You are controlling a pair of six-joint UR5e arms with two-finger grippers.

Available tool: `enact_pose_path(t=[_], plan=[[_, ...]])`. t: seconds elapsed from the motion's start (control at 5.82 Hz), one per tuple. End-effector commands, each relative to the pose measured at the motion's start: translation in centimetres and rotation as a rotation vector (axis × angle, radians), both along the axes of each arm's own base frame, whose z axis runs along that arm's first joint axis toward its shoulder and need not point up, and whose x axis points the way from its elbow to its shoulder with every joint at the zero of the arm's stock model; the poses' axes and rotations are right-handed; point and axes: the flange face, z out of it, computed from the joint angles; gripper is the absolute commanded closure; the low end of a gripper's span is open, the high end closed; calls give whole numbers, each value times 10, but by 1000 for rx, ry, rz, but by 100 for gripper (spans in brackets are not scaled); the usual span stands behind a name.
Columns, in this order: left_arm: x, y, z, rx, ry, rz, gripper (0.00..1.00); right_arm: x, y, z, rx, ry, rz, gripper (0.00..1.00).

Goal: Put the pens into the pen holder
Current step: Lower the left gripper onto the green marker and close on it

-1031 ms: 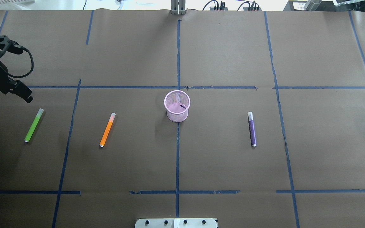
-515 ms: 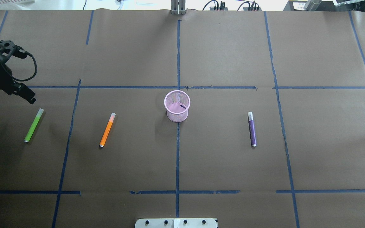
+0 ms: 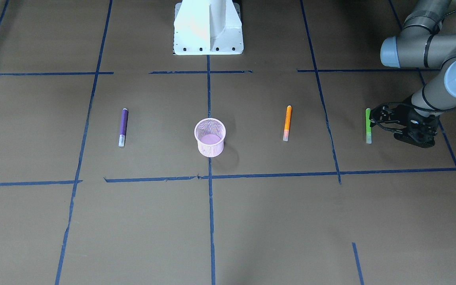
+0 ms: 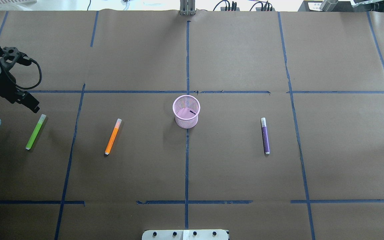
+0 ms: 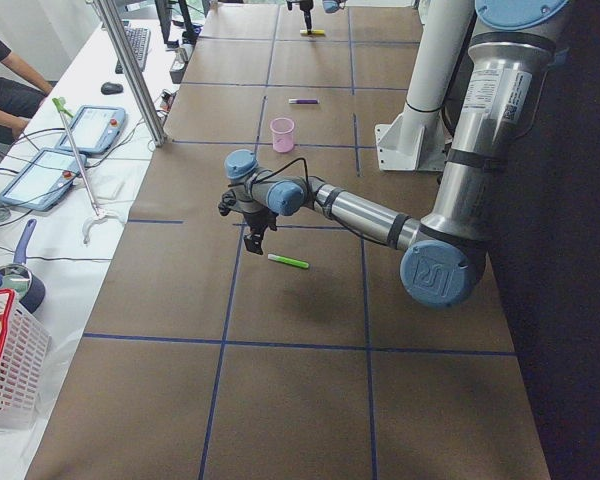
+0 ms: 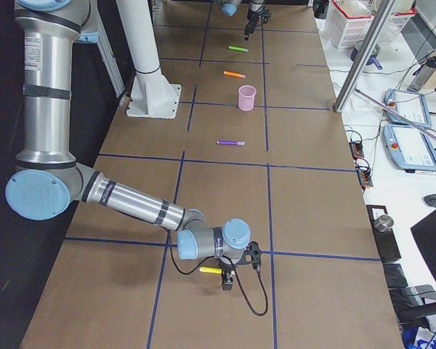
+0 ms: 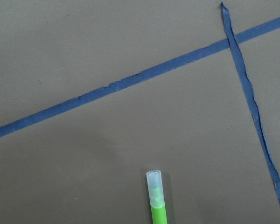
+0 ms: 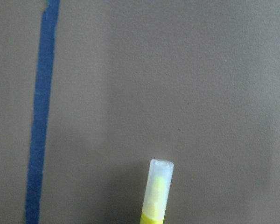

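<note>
Worktop: brown paper-covered worktop (image 4: 238, 53), cut into rectangles by strips of blue tape (image 4: 187, 160).
Left arm: grey-and-blue left arm (image 3: 430, 43), low over the worktop's end on the robot's left. A pale logo on one blue joint cap shows in the left side view but is too small to read.
Right arm: grey-and-blue right arm (image 6: 47, 109), out at the far end on the robot's right (outside the overhead view).
Left gripper: black left gripper (image 4: 34, 106), near the green pen's pale cap end and apart from it. Its jaws are wide open.
Right gripper: black right gripper (image 6: 229, 282), just beside a yellow pen (image 6: 211, 270) that lies flat. The state of its jaws cannot be told.
Pen holder: round pink wire-mesh pen holder (image 4: 186, 122), upright at the worktop's middle on a tape line.
Pens: the slim green pen (image 4: 35, 132) and orange pen (image 4: 113, 137) lie flat on the holder's left. The purple pen (image 4: 265, 136) lies on its right. All three are well apart from it, with their pale caps pointing away from the robot.
</note>
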Motion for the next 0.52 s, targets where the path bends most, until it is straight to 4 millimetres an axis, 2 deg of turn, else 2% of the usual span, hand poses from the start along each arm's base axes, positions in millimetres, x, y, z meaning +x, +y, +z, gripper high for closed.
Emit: enact_pose_path(t=[0.0,0.34], plan=[[21,6,18,-11,-34,29,0,-1,-1,-1,0,-2,1,0],[31,0,50,19,-14,24,0,-1,-1,-1,-1,-2,3,0]])
